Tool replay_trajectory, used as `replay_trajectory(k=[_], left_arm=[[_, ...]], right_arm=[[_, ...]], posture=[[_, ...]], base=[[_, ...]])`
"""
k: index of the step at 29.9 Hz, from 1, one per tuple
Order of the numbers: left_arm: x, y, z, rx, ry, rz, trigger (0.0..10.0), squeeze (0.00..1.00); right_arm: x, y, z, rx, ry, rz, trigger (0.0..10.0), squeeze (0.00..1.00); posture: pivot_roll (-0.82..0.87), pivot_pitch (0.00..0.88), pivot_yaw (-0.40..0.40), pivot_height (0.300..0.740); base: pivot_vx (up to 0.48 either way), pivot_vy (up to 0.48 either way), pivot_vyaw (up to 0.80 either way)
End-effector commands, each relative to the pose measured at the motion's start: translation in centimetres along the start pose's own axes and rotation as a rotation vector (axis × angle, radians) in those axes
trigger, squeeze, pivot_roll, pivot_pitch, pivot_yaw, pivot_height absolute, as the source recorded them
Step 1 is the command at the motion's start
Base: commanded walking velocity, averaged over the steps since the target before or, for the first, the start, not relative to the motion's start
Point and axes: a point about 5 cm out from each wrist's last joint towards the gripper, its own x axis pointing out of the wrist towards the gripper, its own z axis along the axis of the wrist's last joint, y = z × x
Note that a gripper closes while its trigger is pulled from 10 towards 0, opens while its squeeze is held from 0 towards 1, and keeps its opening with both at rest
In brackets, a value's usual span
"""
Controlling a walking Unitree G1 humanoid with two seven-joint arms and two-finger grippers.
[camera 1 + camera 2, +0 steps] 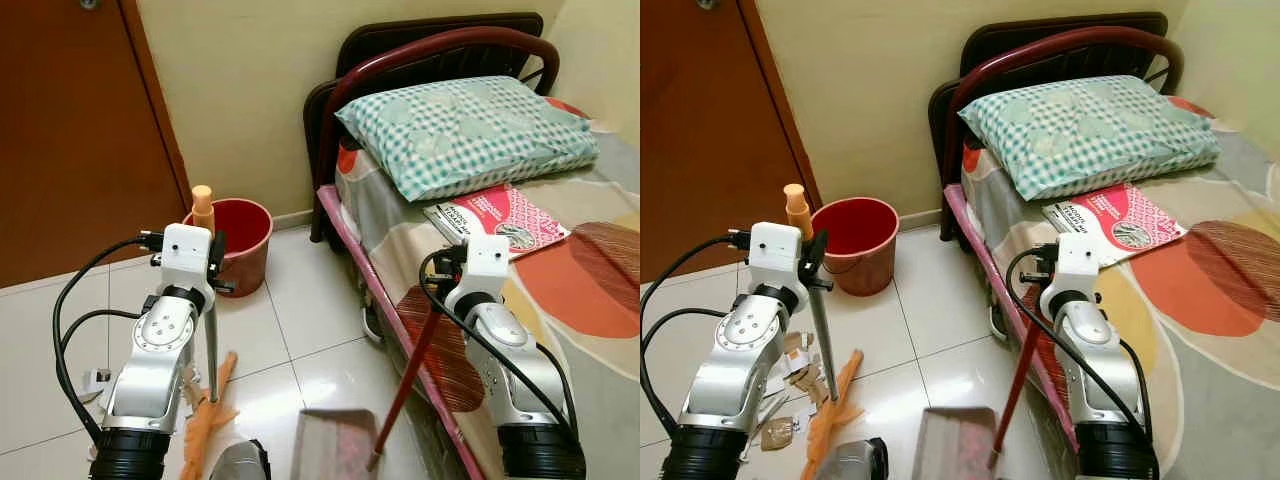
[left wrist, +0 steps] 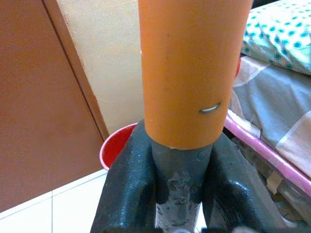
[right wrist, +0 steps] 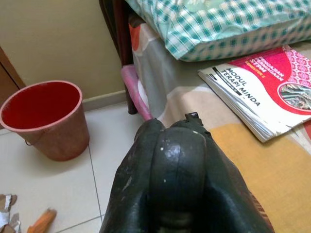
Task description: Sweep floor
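The bed (image 1: 560, 300) fills the room's right side, with a checked pillow (image 1: 465, 130) at its head and a pink book (image 1: 500, 220) below that; I take it as the landmark. Left of the bed, by the wall, stands a red bucket (image 1: 855, 245). Nearer than the bucket on the tiled floor (image 1: 310, 300), the broom (image 1: 820, 330) stands close to upright, its long axis running from the orange grip at the top, down the grey pole, to orange bristles resting on the tiles and splaying towards the robot. The left gripper (image 1: 812, 262) has its fingers shut round the pole just under the orange grip. Against the bed's pink rail, a dustpan (image 1: 955, 445) lies on the floor, its red handle slanting up and towards the bed into the right gripper (image 1: 1048, 268), whose fingers are closed on the handle's top. Scraps of paper (image 1: 790, 365) lie beside the bristles, left of the dustpan, so the sweeping looks unfinished: the litter seems gathered but not yet pushed into the pan.
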Motion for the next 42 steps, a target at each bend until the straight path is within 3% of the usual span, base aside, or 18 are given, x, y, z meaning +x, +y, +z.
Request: replay_trajectory(k=[1,12,21,25,33,42], left_arm=[[0.1,0.1,1.1,0.021,-0.041,0.003,10.0,0.0],[0.1,0.0,1.0,0.016,-0.037,0.006,10.0,0.0],[-0.2,0.3,2.1,0.024,-0.058,0.022,10.0,0.0],[-0.4,0.0,1.5,0.017,-0.052,0.02,10.0,0.0],[0.0,-0.3,1.5,0.002,-0.051,0.029,10.0,0.0],[0.1,-0.5,1.5,0.007,-0.05,0.029,10.0,0.0]], right_arm=[[0.1,0.0,0.5,-0.003,-0.017,-0.003,10.0,0.0],[0.1,0.0,0.5,0.0,-0.02,0.005,10.0,0.0],[0.4,-0.2,2.7,0.047,-0.127,-0.002,10.0,0.0],[0.4,0.1,2.4,-0.014,-0.158,0.025,10.0,0.0],[0.6,0.7,3.1,-0.031,-0.244,0.091,10.0,0.0],[0.8,0.8,3.3,-0.042,-0.271,0.101,10.0,0.0]], posture=[[-0.02,0.035,-0.023,0.74],[-0.02,0.05,-0.025,0.74],[0.01,0.104,-0.031,0.74],[0.0,0.099,-0.042,0.74],[-0.01,0.064,-0.051,0.74],[-0.01,0.056,-0.053,0.74]], base=[[0.0,0.0,0.0],[0.0,0.0,0.0],[0.0,0.0,0.0],[0.0,0.0,0.0],[0.0,0.0,0.0],[0.0,0.0,0.78]])
